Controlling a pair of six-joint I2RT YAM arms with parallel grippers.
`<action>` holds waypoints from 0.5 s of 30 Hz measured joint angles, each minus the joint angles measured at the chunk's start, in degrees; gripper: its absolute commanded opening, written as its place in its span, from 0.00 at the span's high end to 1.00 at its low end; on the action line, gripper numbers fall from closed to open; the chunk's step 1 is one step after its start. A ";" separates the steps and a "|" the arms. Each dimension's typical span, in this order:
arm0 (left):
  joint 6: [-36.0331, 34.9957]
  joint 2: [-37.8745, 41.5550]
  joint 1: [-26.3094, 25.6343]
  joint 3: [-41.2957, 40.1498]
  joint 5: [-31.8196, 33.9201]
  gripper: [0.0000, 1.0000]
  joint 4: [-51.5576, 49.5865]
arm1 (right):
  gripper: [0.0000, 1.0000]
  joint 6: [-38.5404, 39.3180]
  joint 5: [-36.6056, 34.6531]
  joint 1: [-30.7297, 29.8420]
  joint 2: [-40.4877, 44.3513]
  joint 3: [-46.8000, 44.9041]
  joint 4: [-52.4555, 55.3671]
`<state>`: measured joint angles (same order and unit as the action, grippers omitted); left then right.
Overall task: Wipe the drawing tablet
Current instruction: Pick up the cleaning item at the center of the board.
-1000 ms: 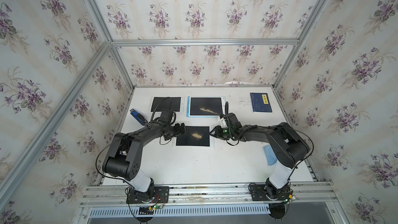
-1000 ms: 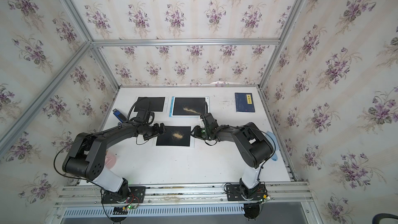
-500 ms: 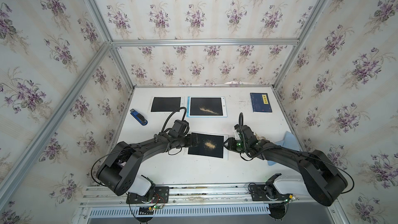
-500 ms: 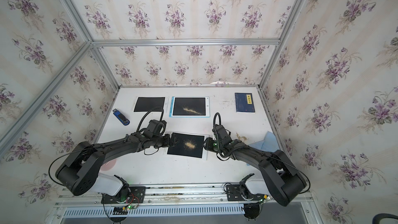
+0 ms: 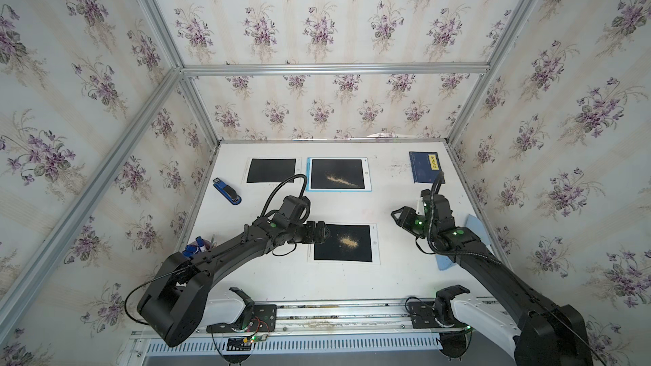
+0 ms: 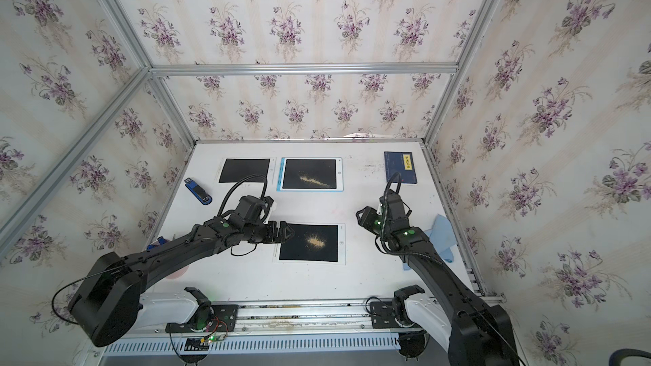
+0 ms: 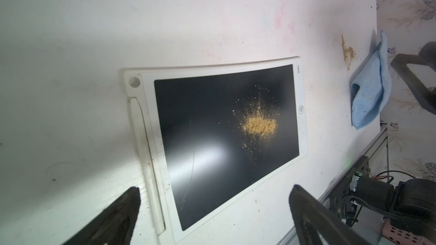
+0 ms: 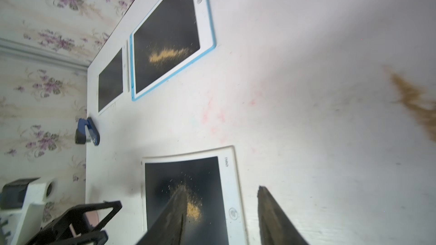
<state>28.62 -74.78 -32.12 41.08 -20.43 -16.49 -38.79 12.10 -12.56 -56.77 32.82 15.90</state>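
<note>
The white-framed drawing tablet (image 5: 343,242) lies flat at the front centre of the table (image 5: 281,276), with tan powder (image 5: 348,240) on its dark screen. I judge it thin, stiff, light and apt to slide, so I'd pin its white border, not the screen. My left gripper (image 5: 324,233) is at its left edge, fingers wide and empty. The soft blue cloth (image 5: 473,227) lies by the table's right edge. My right gripper (image 5: 398,214), between cloth and tablet, is partly spread and holds nothing.

We see the drawing tablet (image 5: 343,242) (image 6: 309,242) (image 7: 226,137) lying flat, centred and toward the near side. It has a white frame and a black screen. A small heap of tan powder (image 5: 348,241) (image 7: 259,124) sits near the screen's middle, with specks scattered around it. The blue cloth (image 6: 440,228) (image 7: 368,90) lies crumpled well to its right.
</note>
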 measured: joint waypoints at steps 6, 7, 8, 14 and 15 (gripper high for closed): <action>-3.41 0.87 1.49 5.62 2.71 0.00 -6.64 | 0.26 -0.85 -14.14 8.98 -0.87 6.73 13.22; -3.80 0.85 1.79 6.51 2.84 0.00 -7.17 | 0.25 -2.32 -17.49 10.29 -1.31 7.74 15.43; -4.20 0.63 2.08 7.41 3.08 0.00 -7.48 | 0.22 -3.52 -19.89 11.50 -1.68 8.41 16.98; -5.18 -6.86 3.56 14.67 2.05 0.00 -8.83 | 0.22 -7.26 -28.13 27.17 -4.13 8.68 22.71; -5.20 -9.05 3.72 16.04 1.29 0.00 -8.70 | 0.22 -7.17 -28.30 30.29 -4.39 7.93 22.80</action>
<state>23.42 -83.83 -28.40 57.12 -19.14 -25.19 -45.95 -16.21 17.74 -61.17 40.75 38.70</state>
